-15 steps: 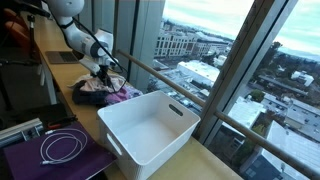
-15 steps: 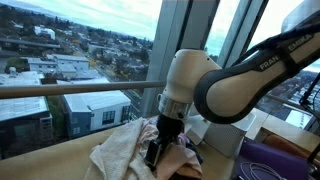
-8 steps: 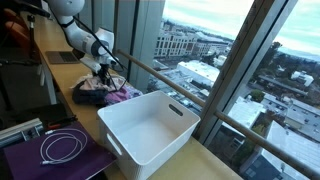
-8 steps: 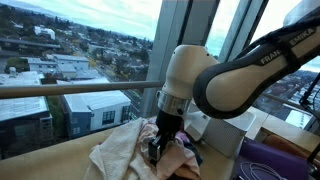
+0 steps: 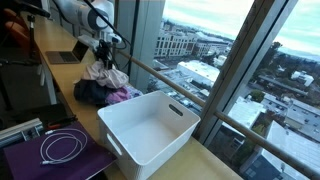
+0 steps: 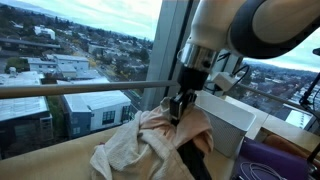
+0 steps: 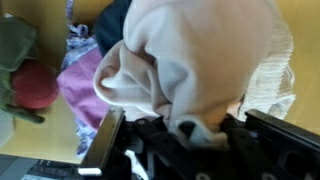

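A cream cloth (image 6: pixel 158 135) is pinched by the claw (image 6: pixel 180 106), whose jaws are seen closed on a bunched fold at the cloth's top. In both exterior views the cloth is held above the table (image 5: pixel 62 88), and it is spread wider than it is tall; the gripped end points to 12 o'clock and the loose end hangs to 6 o'clock (image 5: pixel 105 72). In an exterior view the lower part is spread toward 7 o'clock, where it is draped over the pile (image 6: pixel 115 158) and touches it. The pile of dark and pink clothes (image 5: pixel 100 93) is seen directly beneath the claw (image 5: pixel 104 46). A white bin (image 5: pixel 150 127) is set at 4 o'clock from the pile, just beside it. At 9 o'clock from the bin, a white cable (image 5: pixel 62 147) is coiled on a purple mat (image 5: pixel 30 160). In the wrist view the cloth (image 7: pixel 195 60) fills the frame from 11 to 3 o'clock, its folds gathered down into the claw (image 7: pixel 178 140) at 6 o'clock. A pink garment (image 7: pixel 80 92) is seen at 9 o'clock of it.
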`<state>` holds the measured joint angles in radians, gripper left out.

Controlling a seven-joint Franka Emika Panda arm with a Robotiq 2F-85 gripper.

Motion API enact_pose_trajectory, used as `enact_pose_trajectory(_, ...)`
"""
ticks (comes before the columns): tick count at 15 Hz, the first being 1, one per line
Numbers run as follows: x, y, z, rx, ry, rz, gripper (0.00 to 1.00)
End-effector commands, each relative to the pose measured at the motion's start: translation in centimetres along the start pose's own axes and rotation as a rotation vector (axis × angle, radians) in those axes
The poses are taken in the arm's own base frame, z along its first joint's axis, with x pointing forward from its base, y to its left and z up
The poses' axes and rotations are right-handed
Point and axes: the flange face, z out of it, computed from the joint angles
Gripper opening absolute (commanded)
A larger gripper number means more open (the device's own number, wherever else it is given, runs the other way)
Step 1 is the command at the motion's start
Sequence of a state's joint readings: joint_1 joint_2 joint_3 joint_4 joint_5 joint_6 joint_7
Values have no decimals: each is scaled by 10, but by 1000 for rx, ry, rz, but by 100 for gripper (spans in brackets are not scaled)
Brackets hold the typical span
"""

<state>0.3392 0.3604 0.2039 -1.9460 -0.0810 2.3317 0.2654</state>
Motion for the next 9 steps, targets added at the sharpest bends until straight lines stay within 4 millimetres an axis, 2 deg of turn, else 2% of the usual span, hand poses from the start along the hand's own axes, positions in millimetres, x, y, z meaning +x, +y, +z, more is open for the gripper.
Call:
enact_pose_trajectory(1,-27,47,-72,-41,57,109,5)
enact_pose_trajectory(5,-45,103,-149,-81,162,229,5)
enact_pose_trajectory(9,-67,148,-239,-141,267,297,5)
